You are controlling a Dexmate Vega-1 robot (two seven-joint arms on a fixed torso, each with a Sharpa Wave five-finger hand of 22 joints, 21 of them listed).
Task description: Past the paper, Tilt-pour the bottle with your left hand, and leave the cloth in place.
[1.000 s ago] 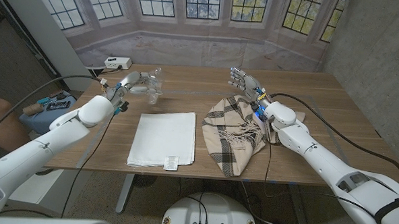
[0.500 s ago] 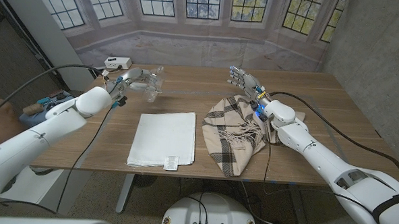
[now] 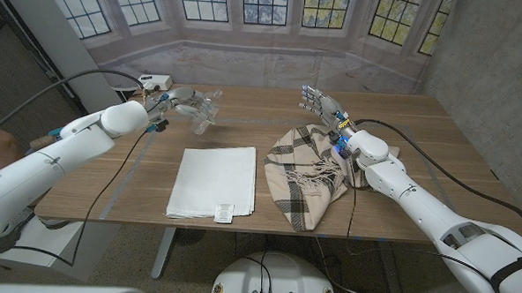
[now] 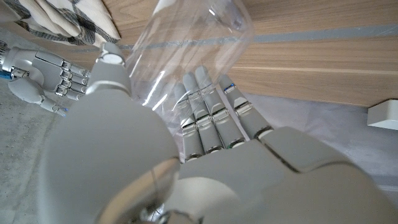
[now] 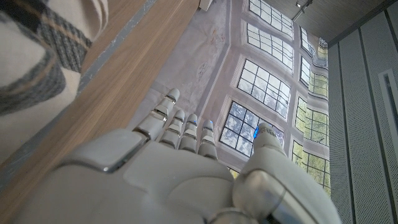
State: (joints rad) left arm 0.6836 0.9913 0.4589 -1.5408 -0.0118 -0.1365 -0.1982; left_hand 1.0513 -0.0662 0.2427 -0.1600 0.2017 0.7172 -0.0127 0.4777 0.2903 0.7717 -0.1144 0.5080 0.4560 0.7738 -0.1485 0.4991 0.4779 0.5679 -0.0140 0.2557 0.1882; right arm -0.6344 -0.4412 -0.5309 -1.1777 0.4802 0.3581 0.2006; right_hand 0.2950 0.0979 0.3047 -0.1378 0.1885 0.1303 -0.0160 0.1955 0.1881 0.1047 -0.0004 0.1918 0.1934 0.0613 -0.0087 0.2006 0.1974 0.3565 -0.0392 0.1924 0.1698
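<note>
My left hand point(image 3: 176, 99) grips a clear plastic bottle point(image 3: 205, 110) past the far edge of the white paper point(image 3: 214, 181), lifted off the table and tilted. In the left wrist view the bottle point(image 4: 186, 43) lies across my fingers point(image 4: 205, 115) and the thumb wraps its side. The plaid cloth point(image 3: 307, 171) lies crumpled right of the paper. My right hand point(image 3: 319, 105) stands over the cloth's far corner, fingers spread and holding nothing; the same hand point(image 5: 174, 168) shows beside the cloth point(image 5: 37, 56) in the right wrist view.
A small white box point(image 3: 153, 81) sits at the table's far left corner. Cables run along both arms. The table's far edge point(image 3: 272, 89) lies just past both hands. A person's arm point(image 3: 1, 144) shows at the picture's left edge.
My left hand has kept the bottle off the table and tipped it further over, while the arm swung up. The right hand and the cloth have stayed put.
</note>
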